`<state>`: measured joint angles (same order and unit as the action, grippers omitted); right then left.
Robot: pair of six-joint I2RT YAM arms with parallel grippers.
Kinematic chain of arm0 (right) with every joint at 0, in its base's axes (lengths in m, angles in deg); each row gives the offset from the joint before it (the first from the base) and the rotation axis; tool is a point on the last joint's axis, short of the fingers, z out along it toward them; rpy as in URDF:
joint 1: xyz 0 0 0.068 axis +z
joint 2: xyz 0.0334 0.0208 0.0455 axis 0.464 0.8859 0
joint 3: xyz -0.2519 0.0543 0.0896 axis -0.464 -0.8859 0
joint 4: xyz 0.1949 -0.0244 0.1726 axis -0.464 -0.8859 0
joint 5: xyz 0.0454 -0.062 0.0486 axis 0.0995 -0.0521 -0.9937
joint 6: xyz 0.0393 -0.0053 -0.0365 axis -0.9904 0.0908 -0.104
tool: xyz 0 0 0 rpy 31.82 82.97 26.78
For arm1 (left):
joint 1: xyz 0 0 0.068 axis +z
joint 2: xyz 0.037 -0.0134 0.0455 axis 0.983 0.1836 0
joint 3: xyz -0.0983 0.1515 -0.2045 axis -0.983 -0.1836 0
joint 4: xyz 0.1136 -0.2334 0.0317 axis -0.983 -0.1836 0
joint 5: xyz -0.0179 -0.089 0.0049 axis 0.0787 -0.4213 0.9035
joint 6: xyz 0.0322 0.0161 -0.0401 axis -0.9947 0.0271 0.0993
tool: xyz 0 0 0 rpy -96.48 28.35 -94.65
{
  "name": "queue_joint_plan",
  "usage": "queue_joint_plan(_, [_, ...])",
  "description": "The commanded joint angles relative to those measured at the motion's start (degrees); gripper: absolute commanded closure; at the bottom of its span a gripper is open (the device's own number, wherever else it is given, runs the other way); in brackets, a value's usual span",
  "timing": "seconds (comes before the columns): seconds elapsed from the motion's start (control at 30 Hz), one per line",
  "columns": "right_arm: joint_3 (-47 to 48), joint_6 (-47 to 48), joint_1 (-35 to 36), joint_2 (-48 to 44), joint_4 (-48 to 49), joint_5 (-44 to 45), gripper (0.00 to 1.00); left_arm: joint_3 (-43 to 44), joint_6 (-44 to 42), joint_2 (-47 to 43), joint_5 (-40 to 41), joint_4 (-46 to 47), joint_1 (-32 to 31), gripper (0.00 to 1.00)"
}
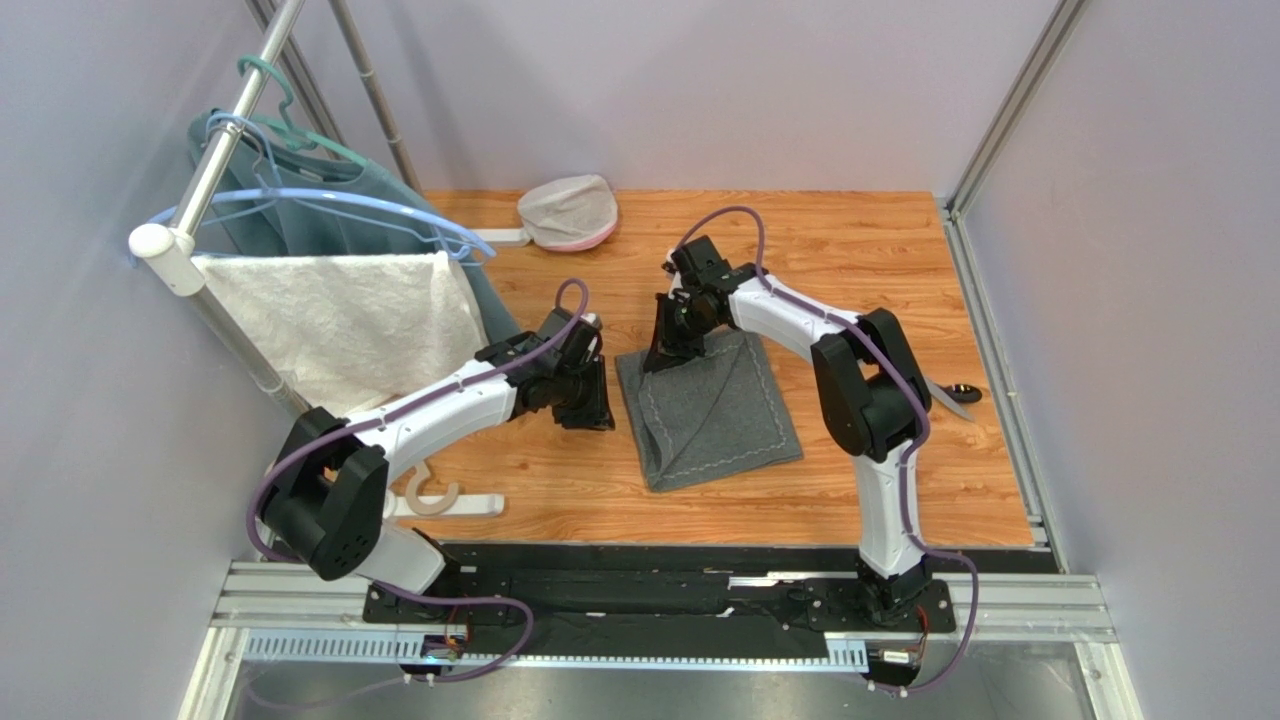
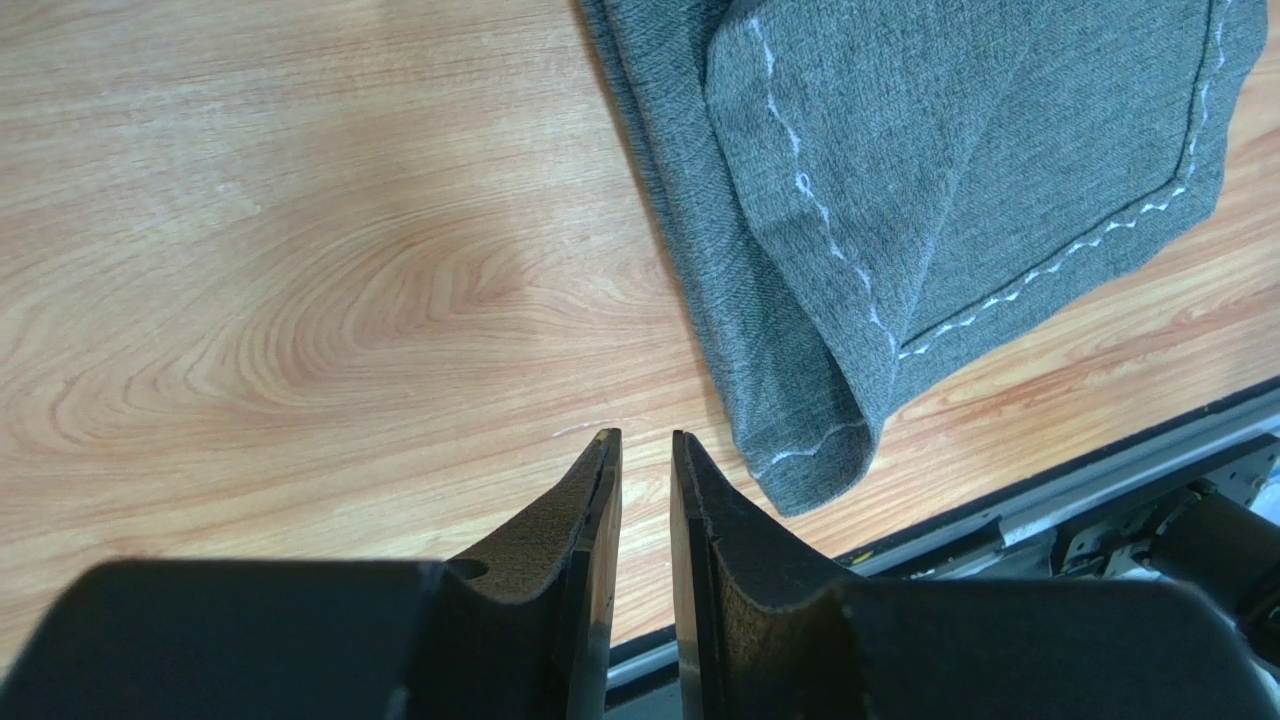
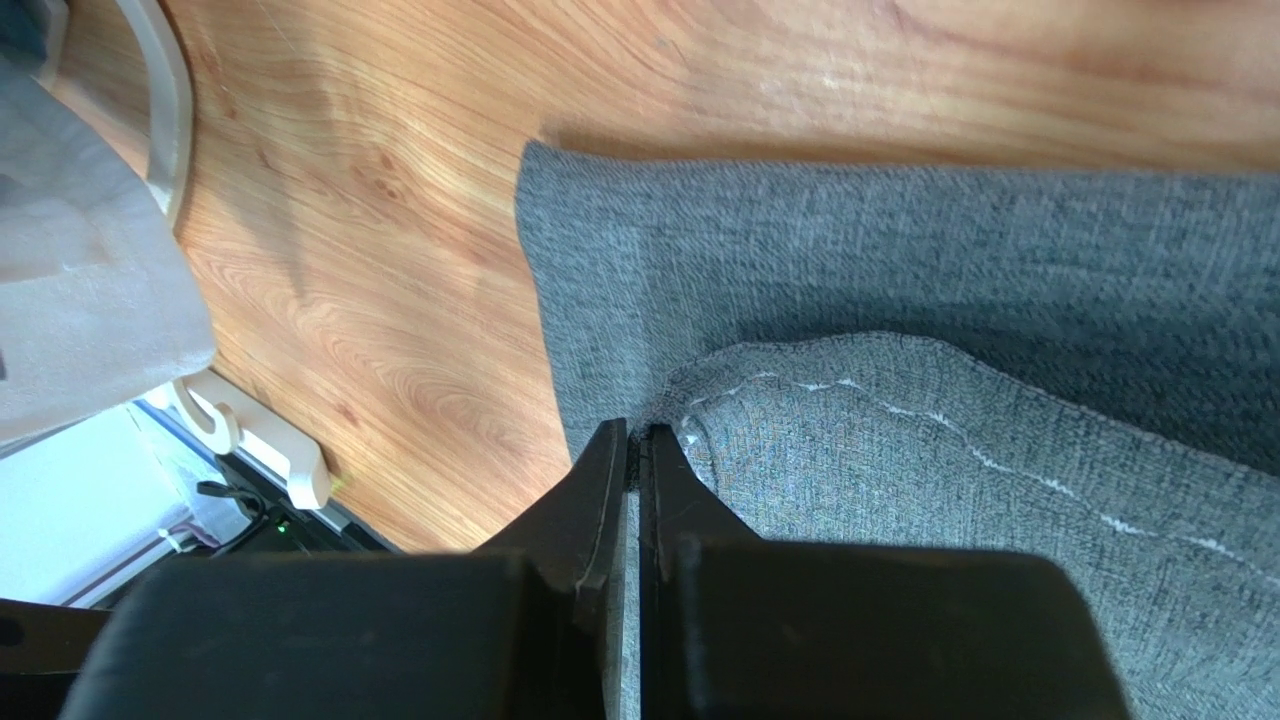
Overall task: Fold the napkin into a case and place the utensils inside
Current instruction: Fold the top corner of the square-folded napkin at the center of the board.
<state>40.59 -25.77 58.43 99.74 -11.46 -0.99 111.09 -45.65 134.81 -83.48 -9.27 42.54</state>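
Soft, limp napkin (image 1: 714, 413): grip stitched corners. Your right gripper (image 3: 634, 431) pinches one; left gripper (image 2: 646, 438) hangs narrowly parted, empty.

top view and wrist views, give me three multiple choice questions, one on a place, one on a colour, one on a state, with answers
1. Relative to the napkin, the left gripper is:
a) resting on it
b) beside it, over bare table
c) underneath it

2. The napkin's stitching is:
a) red
b) black
c) pale

3. The right gripper is:
a) shut on the napkin's folded flap
b) wide open
c) shut on a fork

Answers:
1 b: only wood shows below its tips, with the cloth off to one side.
2 c: a whitish line follows the hem.
3 a: its tips meet at the flap's edge.
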Motion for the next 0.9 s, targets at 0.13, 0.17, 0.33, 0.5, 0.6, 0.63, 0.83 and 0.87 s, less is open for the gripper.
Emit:
queue_joint_plan(0.13, [4.5, -1.0, 0.6, 2.4, 2.5, -1.7, 1.0, -1.6, -0.2, -2.9, 0.7, 0.5, 0.6, 0.74])
queue_joint_plan(0.17, [4.9, -0.9, 0.7, 2.7, 2.2, -1.8, 1.0, -1.6, -0.3, -2.8, 0.6, 0.6, 0.7, 0.74])
queue_joint_plan(0.33, [7.0, -0.8, 0.7, 4.0, 1.9, -1.7, 0.99, -1.6, -0.3, -2.5, -0.3, 0.8, 0.7, 0.74])
queue_joint_plan(0.5, [8.5, -1.0, 0.6, 5.3, 1.5, -1.8, 0.97, -1.8, -0.3, -2.1, -1.1, 1.2, 0.7, 0.74])
queue_joint_plan(0.6, [9.3, -1.1, 0.7, 6.0, 1.5, -2.3, 0.93, -2.2, -0.1, -2.0, -1.9, 1.8, 0.6, 0.74])
queue_joint_plan(0.63, [9.6, -1.1, 0.7, 6.1, 1.5, -2.6, 0.9, -2.3, 0.0, -1.9, -2.2, 1.9, 0.6, 0.74])
queue_joint_plan(0.83, [9.2, 1.6, 0.4, 2.2, -2.4, -0.4, 0.54, -1.6, -0.4, -0.6, -6.2, 4.8, 0.7, 0.74])
queue_joint_plan(0.87, [7.7, 2.2, -0.1, 0.7, -2.7, 0.1, 0.51, -1.3, -0.6, 0.2, -8.4, 5.4, 0.6, 0.74])
